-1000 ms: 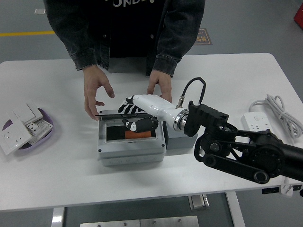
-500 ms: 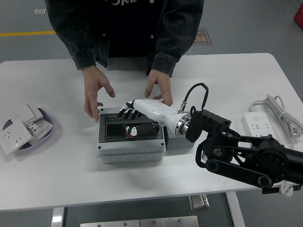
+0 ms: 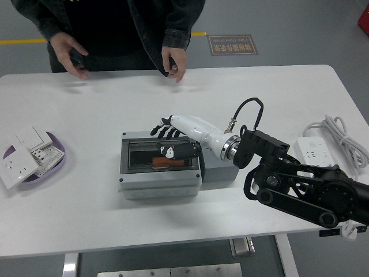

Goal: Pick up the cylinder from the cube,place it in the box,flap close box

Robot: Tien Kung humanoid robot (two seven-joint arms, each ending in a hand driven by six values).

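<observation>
The right hand [image 3: 173, 138] is held over the grey box [image 3: 160, 186], its fingers loosely spread and grasping nothing. The orange cylinder [image 3: 167, 163] is seen lying inside the box. The grey cube [image 3: 218, 171] sits touching the box's right side. A person's hands [image 3: 173, 62] are raised beyond the table's [image 3: 86, 219] far edge.

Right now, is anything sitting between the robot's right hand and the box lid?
Nothing visible does. The right hand is already over the closed grey box, above the orange cylinder lying inside. The person's hands are held at the table's far edge, away from the box.
</observation>
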